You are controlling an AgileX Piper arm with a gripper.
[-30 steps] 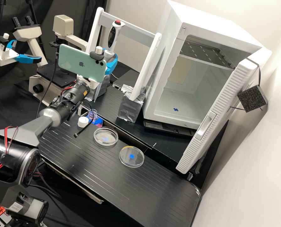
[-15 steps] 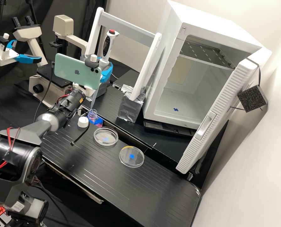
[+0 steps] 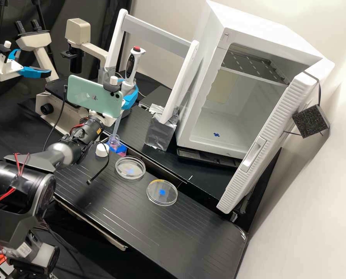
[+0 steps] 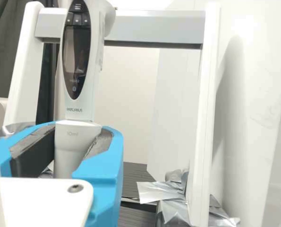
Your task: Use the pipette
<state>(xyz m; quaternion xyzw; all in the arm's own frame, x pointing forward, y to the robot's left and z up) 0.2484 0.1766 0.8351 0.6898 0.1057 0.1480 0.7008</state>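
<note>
At far left in the high view, a second arm (image 3: pixel 10 68), then a pale microscope (image 3: pixel 60 119) behind a mint-green phone (image 3: pixel 91 97) mounted on the working arm (image 3: pixel 54 155). On the black bench (image 3: pixel 122 209), a white cap (image 3: pixel 102 149) just beside an open bottle (image 3: pixel 121 149), with a dark cable (image 3: pixel 101 170) dangling near both. Behind, a tall white frame (image 3: pixel 157 34) with silver tape at its feet. Farther right, two clear round dishes, the first dish (image 3: pixel 120 173) with a pinkish and bluish patch, the second dish (image 3: pixel 169 198) with a blue mark; then a white cabinet (image 3: pixel 254 23), its door (image 3: pixel 274 128) wide open.

Nearly upright above the bottle, the pipette (image 3: pixel 135 58): red button on top, dark oval display, pale narrowing body, translucent tube (image 3: pixel 118 123) slanting down to the bottle's mouth. Around its collar, in both views, the blue fingers (image 4: pixel 102 177) of the white gripper (image 3: pixel 128 91), clamped firmly, with dark pads (image 4: pixel 34 151) against either side.

Partly hidden by the phone: microscope and upper tube. Cut off in the wrist view: top of the pipette. Impossible to tell whether inside or only at the bottle's mouth: the tube's lower end.
</note>
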